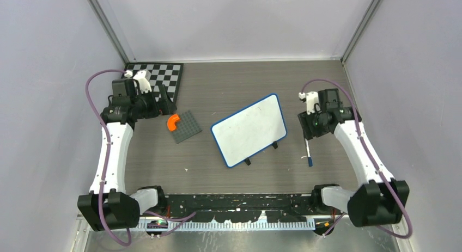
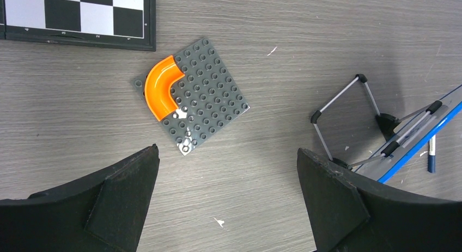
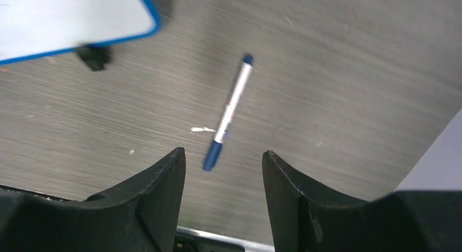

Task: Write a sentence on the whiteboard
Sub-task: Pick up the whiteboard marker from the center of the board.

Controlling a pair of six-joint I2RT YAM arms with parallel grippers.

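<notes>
Whiteboard (image 1: 249, 129) sits mid-table, propped on its feet and turned at an angle, between the two arms. No sentence is readable on its face from the top view; could be blank, could be glare or low resolution, can't tell. The right wrist view only catches one blue-framed corner, blurred. Marker (image 3: 229, 113) lies flat on the table (image 1: 218, 83) just right of the board, touching nothing. Right gripper (image 3: 222, 154) hangs directly over its far end, fingers apart, nothing held. My read: this is the pen-handling step, not the writing step. If the board is blank as it looks, the next move is to drop straight down, line the fingers across the barrel, close, lift, then carry the tip to the board. Can't tell whether the marker is capped, or which end is the tip. Left gripper (image 2: 227, 149) is wide apart and empty, over the grey studded plate (image 2: 210, 94) with the orange curved piece (image 2: 160, 86), near the checkerboard (image 2: 76, 15) and well off the board. It may need to steady the board, which looks likely to slide under pen pressure.
</notes>
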